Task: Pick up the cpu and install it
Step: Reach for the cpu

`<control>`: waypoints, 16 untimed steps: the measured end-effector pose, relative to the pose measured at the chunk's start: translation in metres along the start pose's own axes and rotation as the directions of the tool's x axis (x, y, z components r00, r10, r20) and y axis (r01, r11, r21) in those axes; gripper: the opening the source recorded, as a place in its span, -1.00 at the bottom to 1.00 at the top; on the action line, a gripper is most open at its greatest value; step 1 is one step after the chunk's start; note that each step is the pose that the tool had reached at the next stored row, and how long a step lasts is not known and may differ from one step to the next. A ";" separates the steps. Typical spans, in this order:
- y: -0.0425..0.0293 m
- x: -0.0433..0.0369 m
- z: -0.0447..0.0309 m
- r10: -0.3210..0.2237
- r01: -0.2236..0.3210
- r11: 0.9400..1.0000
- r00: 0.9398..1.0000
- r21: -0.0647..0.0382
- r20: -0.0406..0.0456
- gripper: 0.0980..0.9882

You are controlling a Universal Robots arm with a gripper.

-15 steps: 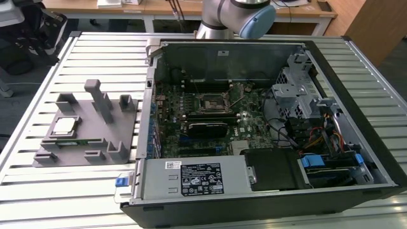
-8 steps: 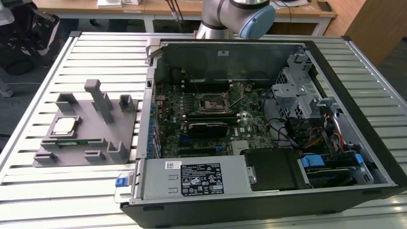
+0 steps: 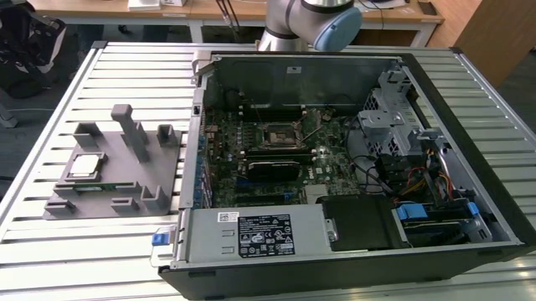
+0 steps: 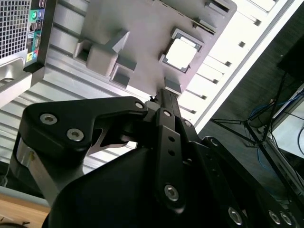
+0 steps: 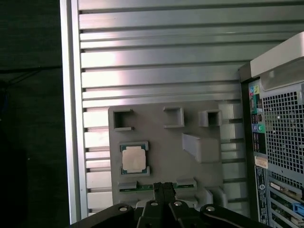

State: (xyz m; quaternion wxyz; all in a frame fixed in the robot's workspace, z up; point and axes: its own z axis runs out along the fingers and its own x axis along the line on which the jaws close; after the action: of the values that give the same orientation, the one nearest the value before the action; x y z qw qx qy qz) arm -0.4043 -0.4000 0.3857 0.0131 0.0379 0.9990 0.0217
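Gripper [image 5: 164,186] closed, empty, over gray holder [image 5: 161,142]; cpu [image 5: 133,158] seated in square recess, memory stick [image 5: 127,188] slotted beside.

1. Probably a robotics lab: a robot arm [image 3: 310,19] stands at a slatted aluminium bench [image 3: 100,69].
2. Just ahead of the gripper's [image 5: 164,186] jaws lies a grey parts fixture [image 5: 161,156], with an opened computer case [image 5: 280,118] to one side of them.
3. Wooden desks [image 3: 226,7] line the background, and loose cables [image 4: 270,109] trail on the dark floor beyond the bench.
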 end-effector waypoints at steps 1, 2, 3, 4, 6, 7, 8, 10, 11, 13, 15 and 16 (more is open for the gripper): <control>-0.0002 0.0023 0.0000 0.000 0.000 1.000 1.000 0.000 0.000 -0.98; -0.0004 0.0044 0.0000 0.000 0.000 1.000 1.000 0.000 0.000 -0.98; -0.0005 0.0065 0.0000 0.000 0.000 1.000 1.000 0.000 0.000 -0.98; -0.0007 0.0085 0.0000 0.000 0.000 1.000 1.000 0.000 0.000 -0.98; -0.0010 0.0127 -0.0002 0.000 0.000 1.000 1.000 0.000 0.000 -0.98; -0.0011 0.0149 -0.0002 0.000 0.000 1.000 1.000 0.000 0.000 -0.98; -0.0013 0.0171 -0.0002 0.000 0.000 1.000 1.000 0.000 0.000 -0.98; -0.0017 0.0213 -0.0002 0.000 0.000 1.000 1.000 0.000 0.000 -0.98; -0.0018 0.0232 -0.0001 0.000 0.000 1.000 1.000 0.000 0.000 -0.98; -0.0020 0.0264 0.0000 0.000 0.000 1.000 1.000 0.000 0.000 -0.98; -0.0022 0.0286 0.0001 0.000 0.000 1.000 1.000 0.000 0.000 -0.98; -0.0023 0.0291 0.0002 0.000 0.000 1.000 1.000 0.000 0.000 -0.98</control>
State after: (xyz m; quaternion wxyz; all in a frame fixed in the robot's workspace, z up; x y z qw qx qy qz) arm -0.4335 -0.4001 0.3847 0.0130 0.0378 0.9990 0.0216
